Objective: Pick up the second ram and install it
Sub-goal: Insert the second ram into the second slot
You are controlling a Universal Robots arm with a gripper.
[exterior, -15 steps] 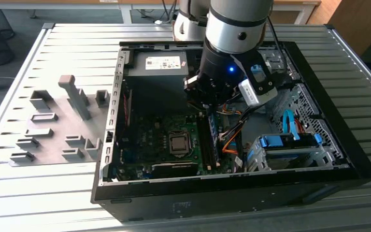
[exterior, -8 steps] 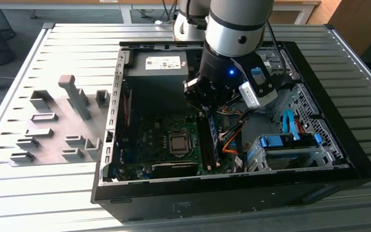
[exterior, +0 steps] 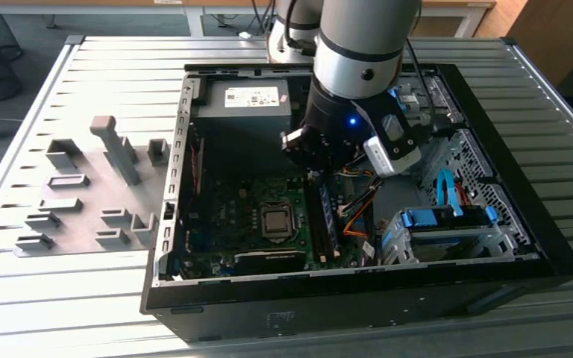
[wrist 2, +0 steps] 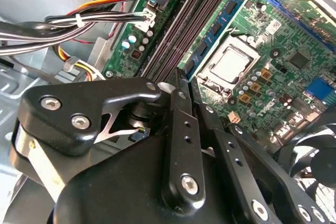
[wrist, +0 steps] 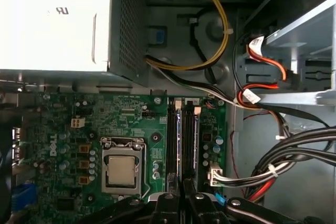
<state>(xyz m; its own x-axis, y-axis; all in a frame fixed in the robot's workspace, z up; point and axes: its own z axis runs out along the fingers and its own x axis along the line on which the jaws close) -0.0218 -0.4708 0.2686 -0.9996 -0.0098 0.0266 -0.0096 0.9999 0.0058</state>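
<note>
Slatted grey metal table bearing an open computer case. The Universal Robots arm reaches down into it over the green motherboard. The gripper hangs at one end of the memory slots, fingers drawn together on the end of a ram stick. The blue-green ram stick is held above the slots beside the processor socket. Seating probably wants a straight downward press along the slot line, clear of the cables.

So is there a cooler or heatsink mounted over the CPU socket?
No, the CPU sits bare in its socket, its metal lid exposed.
</note>
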